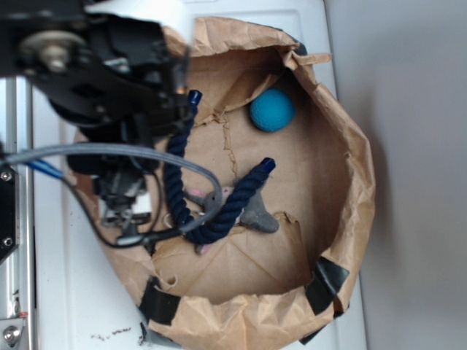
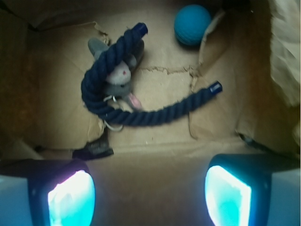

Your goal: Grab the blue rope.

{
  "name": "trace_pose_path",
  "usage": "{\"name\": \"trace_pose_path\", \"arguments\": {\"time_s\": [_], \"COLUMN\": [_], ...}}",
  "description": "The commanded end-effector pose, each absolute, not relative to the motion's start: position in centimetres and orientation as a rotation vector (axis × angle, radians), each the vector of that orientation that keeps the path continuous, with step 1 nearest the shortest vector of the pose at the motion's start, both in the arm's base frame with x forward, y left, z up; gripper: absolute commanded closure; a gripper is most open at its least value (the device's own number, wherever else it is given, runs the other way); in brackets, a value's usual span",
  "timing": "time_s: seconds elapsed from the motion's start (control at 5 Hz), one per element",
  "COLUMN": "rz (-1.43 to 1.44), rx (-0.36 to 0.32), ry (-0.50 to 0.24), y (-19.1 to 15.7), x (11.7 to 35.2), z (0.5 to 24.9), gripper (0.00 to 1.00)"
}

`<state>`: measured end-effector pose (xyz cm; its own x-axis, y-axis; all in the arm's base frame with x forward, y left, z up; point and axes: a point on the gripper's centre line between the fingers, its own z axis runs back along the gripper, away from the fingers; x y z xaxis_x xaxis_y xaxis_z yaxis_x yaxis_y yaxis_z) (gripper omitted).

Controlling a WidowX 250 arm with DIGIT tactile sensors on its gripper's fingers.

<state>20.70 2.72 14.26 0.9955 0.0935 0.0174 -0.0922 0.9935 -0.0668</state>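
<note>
Gripper (image 2: pixel 149 193): jaws apart, empty, above the paper bag (image 1: pixel 350 240). Inside the bag: blue rope (image 2: pixel 136 115), U-bent, draped over grey mouse (image 2: pixel 117 77); teal ball (image 2: pixel 192 24) near the bag's wall.

rope (image 2: pixel 141 115) bent in a U inside paper bag (image 1: pixel 350 219), bend draped over plush mouse (image 2: pixel 118 77) at bag middle, ball (image 2: pixel 192 24) at far side of bag apart from rope ends, gripper (image 2: pixel 149 197) above near wall, bag on desk (image 1: pixel 66 313)
</note>
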Motion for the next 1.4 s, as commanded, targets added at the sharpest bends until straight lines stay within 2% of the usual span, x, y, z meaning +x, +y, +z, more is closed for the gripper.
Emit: {"name": "trace_pose_path", "arguments": {"time_s": [0.0,0.2,0.4,0.6,1.2], "rz": [0.084,0.190,0.440,0.539,0.539], "rx": [-0.016,-0.025,-0.057,-0.066,-0.066], "ry": [-0.108,-0.164,-0.253,-0.233,-0.233], "y": [0.3,-1.0,-0.5,0.5,0.5], "x": [23.1,22.4,22.6,22.8,22.8], "z": [13.6,12.4,11.9,12.0,12.0], "gripper": [0.00,0.00,0.00,0.00,0.00]}}
